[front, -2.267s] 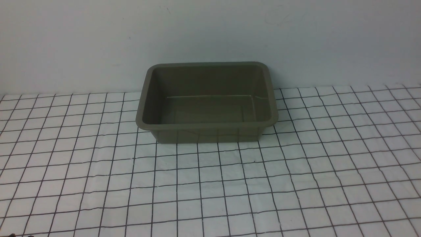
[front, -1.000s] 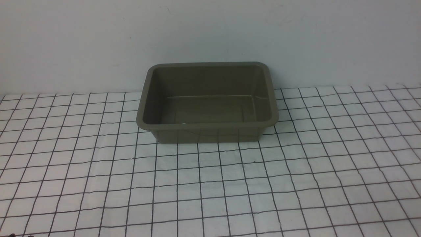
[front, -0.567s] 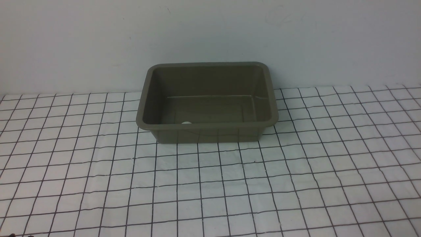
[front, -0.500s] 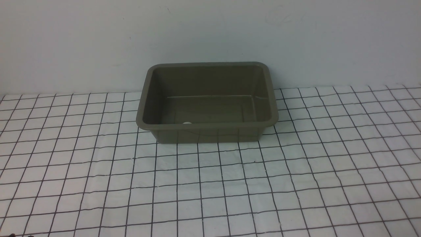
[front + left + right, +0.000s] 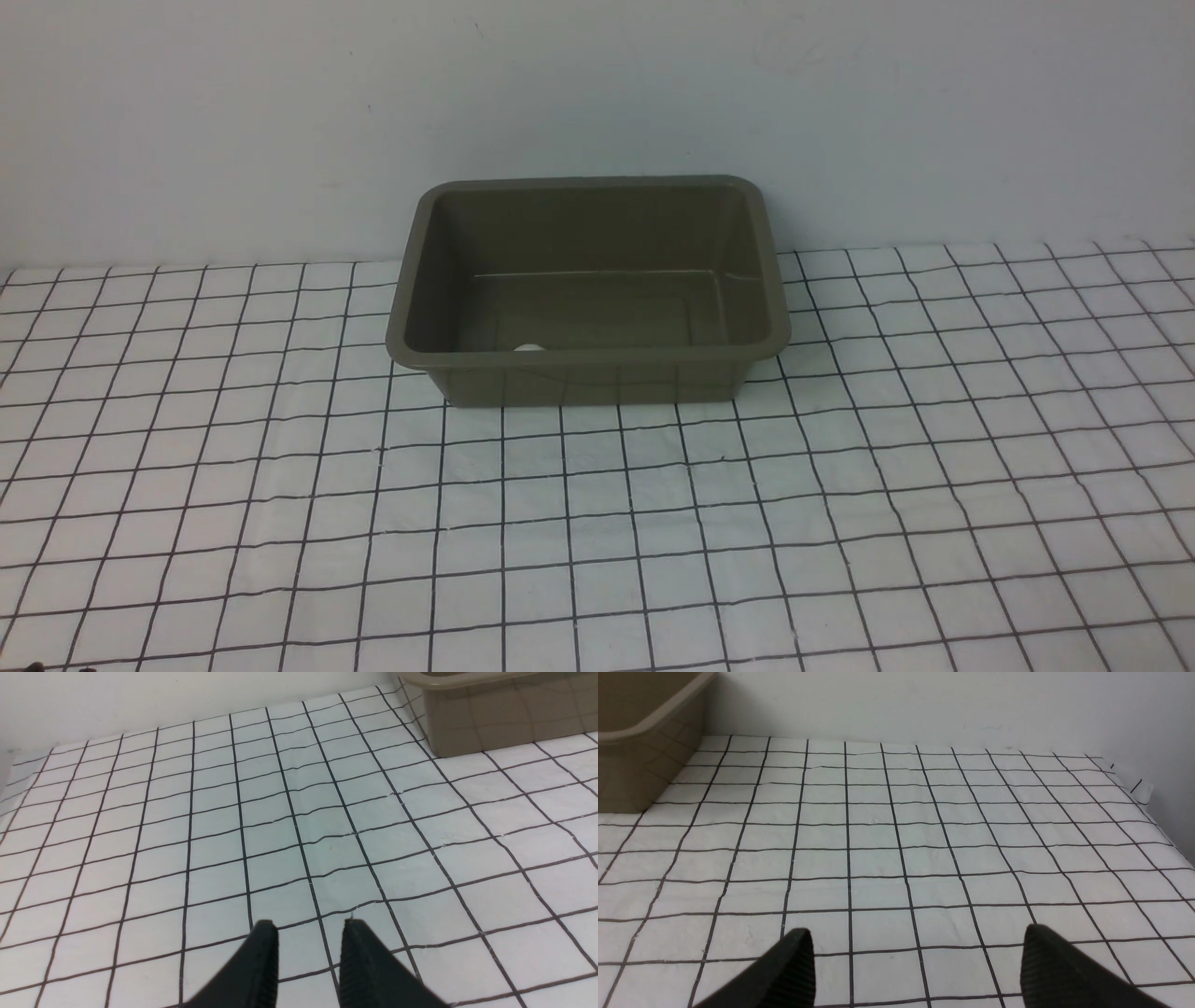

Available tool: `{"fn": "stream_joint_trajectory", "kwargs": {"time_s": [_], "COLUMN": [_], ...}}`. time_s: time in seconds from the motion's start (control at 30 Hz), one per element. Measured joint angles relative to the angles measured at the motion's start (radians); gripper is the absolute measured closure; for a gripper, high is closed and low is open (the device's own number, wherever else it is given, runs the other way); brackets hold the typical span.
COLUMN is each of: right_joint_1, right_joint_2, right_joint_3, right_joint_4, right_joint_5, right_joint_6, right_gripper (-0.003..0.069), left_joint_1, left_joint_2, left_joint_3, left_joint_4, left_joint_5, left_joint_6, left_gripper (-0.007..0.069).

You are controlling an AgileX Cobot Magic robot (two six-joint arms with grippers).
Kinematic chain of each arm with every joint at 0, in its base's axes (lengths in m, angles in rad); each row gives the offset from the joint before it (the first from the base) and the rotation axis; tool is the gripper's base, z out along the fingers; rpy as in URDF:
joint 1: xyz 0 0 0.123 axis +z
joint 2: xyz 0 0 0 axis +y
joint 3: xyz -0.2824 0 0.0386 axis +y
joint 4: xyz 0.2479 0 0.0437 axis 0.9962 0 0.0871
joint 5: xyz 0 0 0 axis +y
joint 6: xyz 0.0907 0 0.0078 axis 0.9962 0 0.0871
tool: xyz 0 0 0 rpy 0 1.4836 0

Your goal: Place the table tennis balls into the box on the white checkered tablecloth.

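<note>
With a ball [image 5: 530, 348] showing inside box [image 5: 588, 384] beyond both sets of fingers, placing looks done. Right fingers [image 5: 918, 968] wide, left [image 5: 308, 963] slightly parted, both unladen. Next: hold clear.

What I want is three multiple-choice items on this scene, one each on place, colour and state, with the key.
1. Where is the white ball?
A) Inside the box
B) On the cloth in front of the box
C) On the box's far rim

2. What colour is the box?
A) Red
B) Olive-grey
C) Bright blue

3. How is the right tool?
A) Shut
B) Closed on the ball
C) Open

Key:
1. A: its white top shows just above the near rim, inside.
2. B: the walls look olive-grey in the front view.
3. C: its fingers stand wide apart, nothing between them.
</note>
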Motion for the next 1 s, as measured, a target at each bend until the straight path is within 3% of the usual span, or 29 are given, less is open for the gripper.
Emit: {"fn": "stream_joint_trajectory", "kwargs": {"time_s": [0.27, 1.0], "right_joint_1": [0.0, 0.0], "right_joint_2": [0.0, 0.0], "right_joint_3": [0.001, 0.002], "right_joint_4": [-0.052, -0.058], "right_joint_5": [-0.006, -0.009], "right_joint_6": [0.061, 0.064], "right_gripper": [0.0123, 0.0123], "left_joint_1": [0.0, 0.0], "left_joint_2": [0.0, 0.0], "left_joint_3": [0.0, 0.0], "left_joint_4": [0.0, 0.0], "left_joint_5": [0.0, 0.0], "left_joint_6": [0.0, 0.0], "left_gripper": [0.045, 0.045]}}
